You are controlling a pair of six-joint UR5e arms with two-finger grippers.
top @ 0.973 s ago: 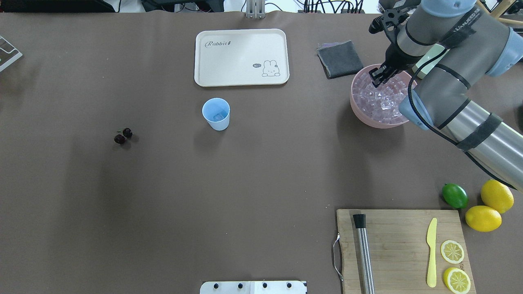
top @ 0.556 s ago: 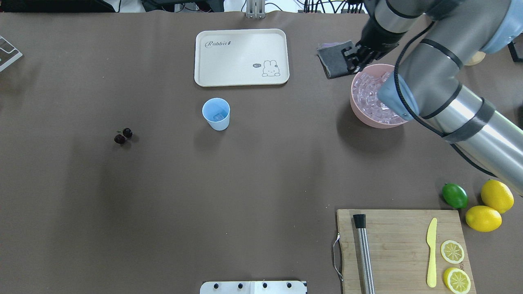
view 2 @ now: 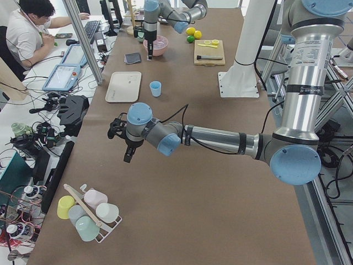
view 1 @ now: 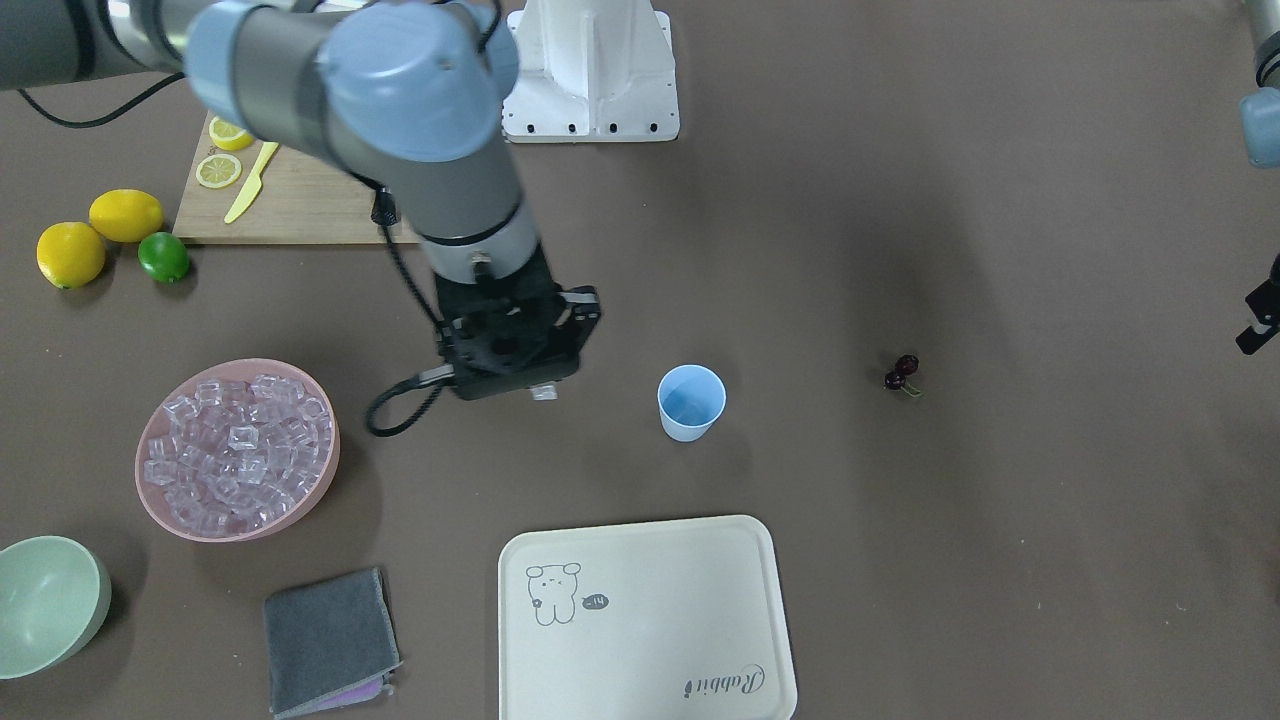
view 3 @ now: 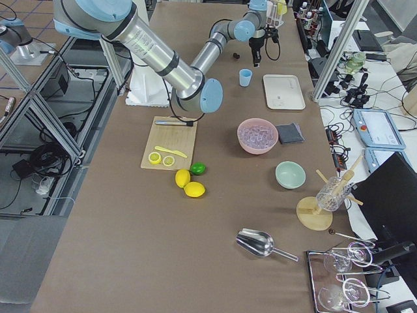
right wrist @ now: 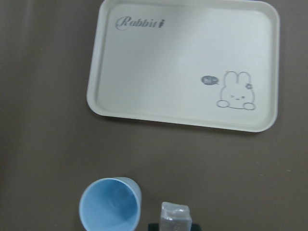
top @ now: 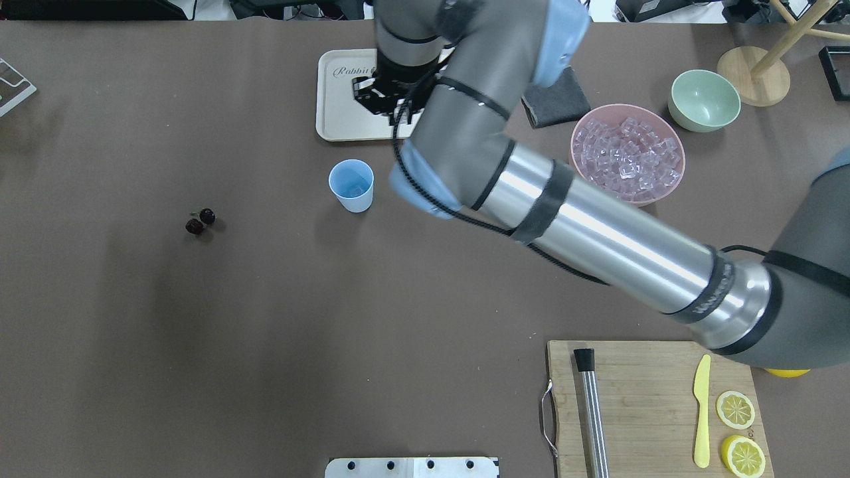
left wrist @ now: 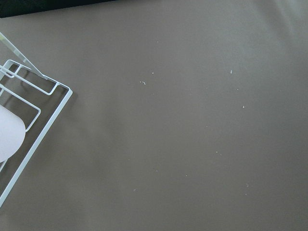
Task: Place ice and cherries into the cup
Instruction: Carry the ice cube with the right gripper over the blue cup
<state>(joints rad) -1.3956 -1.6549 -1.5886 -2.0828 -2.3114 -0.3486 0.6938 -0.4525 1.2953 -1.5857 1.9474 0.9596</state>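
The light blue cup (top: pixel 351 184) stands upright mid-table, in front of the tray, and a clear cube lies inside it. My right gripper (top: pixel 382 99) hovers just right of the cup (right wrist: pixel 110 207), shut on an ice cube (right wrist: pixel 175 216). The wide pink bowl (top: pixel 576 166) at the right is full of ice (top: pixel 627 156). The dark cherries (top: pixel 200 221) lie on the table left of the cup. My left gripper (view 1: pixel 1258 325) hovers open over the table, far from everything.
A cream rabbit tray (view 1: pixel 645 620) lies behind the cup. A grey cloth (top: pixel 558 99) and a pale green bowl (top: pixel 704 99) flank the pink bowl. A cutting board (top: pixel 651 398) with a knife and lemon slices is front right, a lime (view 1: pixel 163 256) and lemons beside it.
My right gripper has lifted out of the pink bowl and swung left across the table to beside the cup, carrying an ice cube.
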